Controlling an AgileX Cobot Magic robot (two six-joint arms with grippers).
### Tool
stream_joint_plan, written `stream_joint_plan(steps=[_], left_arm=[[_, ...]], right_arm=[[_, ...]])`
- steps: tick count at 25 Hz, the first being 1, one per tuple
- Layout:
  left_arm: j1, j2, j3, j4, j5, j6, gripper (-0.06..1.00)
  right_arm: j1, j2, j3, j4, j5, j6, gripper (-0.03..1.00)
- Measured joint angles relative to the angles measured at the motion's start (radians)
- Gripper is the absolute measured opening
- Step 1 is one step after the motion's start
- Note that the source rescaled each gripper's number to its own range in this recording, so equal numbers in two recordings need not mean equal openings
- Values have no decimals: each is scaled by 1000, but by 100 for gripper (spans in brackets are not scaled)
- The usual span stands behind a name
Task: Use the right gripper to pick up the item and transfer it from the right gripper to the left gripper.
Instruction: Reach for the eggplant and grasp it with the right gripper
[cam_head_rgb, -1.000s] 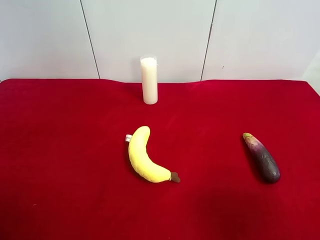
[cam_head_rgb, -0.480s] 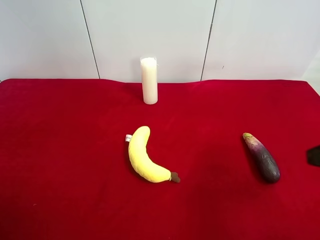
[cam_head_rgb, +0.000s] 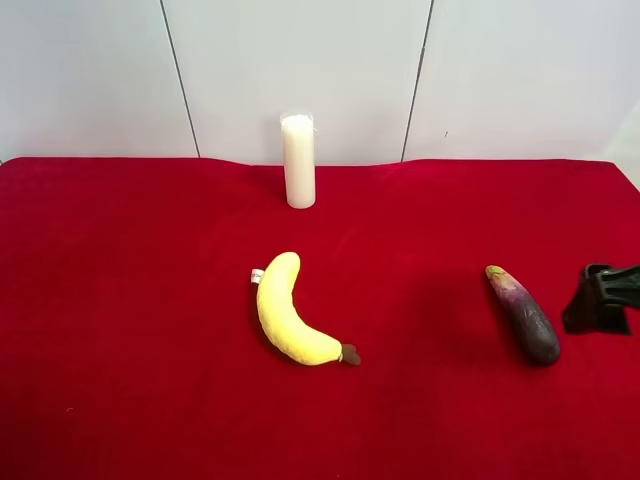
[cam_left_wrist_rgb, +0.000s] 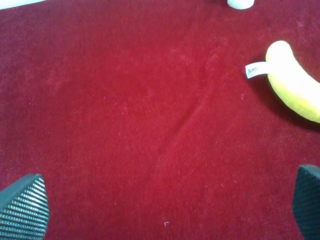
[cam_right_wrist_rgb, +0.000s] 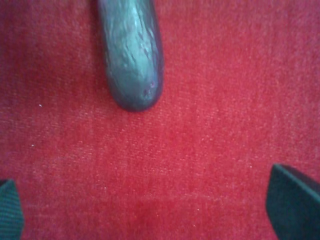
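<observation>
Three objects are shown together on the red surface only by the exterior high view: banana, candle, eggplant. The left end effector, spread wide and empty, is shown solely by its wrist view, well away from the banana. The right end effector, likewise wide, is held just beside the eggplant's rounded end, not touching it.

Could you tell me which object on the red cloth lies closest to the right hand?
The dark purple eggplant, beside the right hand; banana and candle lie far off.
</observation>
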Motion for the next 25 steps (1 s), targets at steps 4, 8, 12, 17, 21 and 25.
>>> stream_joint_plan(steps=[4, 8, 12, 17, 21, 25], left_arm=[[0, 0, 0, 0, 0, 0, 96], [0, 0, 0, 0, 0, 0, 96], [0, 0, 0, 0, 0, 0, 96], [0, 0, 0, 0, 0, 0, 96], [0, 0, 0, 0, 0, 0, 96], [0, 0, 0, 0, 0, 0, 96]], right_arm=[[0, 42, -1, -14, -45, 3, 85], [0, 66, -1, -54, -76, 15, 85], [0, 113, -1, -80, -102, 33, 84], [0, 200, -1, -95, -179, 55, 84], [0, 276, -1, -98, -236, 55, 84], [0, 351, -1, -81, -286, 55, 84]])
